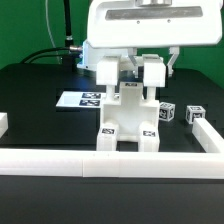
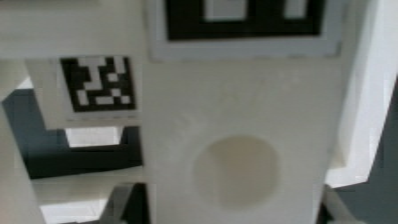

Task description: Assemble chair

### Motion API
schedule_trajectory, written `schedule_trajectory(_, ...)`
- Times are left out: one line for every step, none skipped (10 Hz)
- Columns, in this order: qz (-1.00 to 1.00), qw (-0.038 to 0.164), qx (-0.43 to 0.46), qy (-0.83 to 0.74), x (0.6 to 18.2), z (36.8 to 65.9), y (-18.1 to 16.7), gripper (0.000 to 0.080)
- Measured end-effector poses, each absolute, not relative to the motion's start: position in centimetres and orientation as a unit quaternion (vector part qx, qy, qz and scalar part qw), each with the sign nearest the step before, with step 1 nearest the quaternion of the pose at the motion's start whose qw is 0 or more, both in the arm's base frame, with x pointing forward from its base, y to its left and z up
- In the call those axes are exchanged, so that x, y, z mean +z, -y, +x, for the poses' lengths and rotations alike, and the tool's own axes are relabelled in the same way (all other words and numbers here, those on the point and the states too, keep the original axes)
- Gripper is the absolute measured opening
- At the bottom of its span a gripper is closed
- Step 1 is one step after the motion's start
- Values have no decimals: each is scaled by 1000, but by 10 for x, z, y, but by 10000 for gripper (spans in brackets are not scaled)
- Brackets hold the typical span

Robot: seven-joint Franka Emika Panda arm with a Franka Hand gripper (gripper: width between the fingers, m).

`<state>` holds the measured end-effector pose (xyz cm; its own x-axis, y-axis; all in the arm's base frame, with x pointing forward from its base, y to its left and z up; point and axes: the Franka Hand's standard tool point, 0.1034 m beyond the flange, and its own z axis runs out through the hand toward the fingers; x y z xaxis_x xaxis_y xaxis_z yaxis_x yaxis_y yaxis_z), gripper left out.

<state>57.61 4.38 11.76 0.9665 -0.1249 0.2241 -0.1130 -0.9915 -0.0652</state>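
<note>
One hand (image 1: 131,78) in a tight pinch on the upright white chair (image 1: 128,120), two tagged blocks (image 1: 165,113) nearby.

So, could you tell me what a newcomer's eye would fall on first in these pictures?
First the big white claw at the upper right, closed on the top of the blocky white chair body. The chair body stands on the black table just behind the front border rail. Then two small tagged blocks on the exterior view's right of it, and the marker board lying flat on its left.
</note>
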Motion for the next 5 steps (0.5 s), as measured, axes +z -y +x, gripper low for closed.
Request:
schedule_trajectory(-991, 24, -117, -60, 115, 576, -43, 284)
schedule_trajectory(-991, 21, -116, -60, 108, 573, -42, 284)
schedule_trajectory(-992, 19, -113, -60, 104, 571, -41, 284)
schedule_trajectory(-992, 19, -112, -60, 102, 570, -42, 284)
schedule_trajectory(-992, 19, -112, -60, 102, 570, -41, 325)
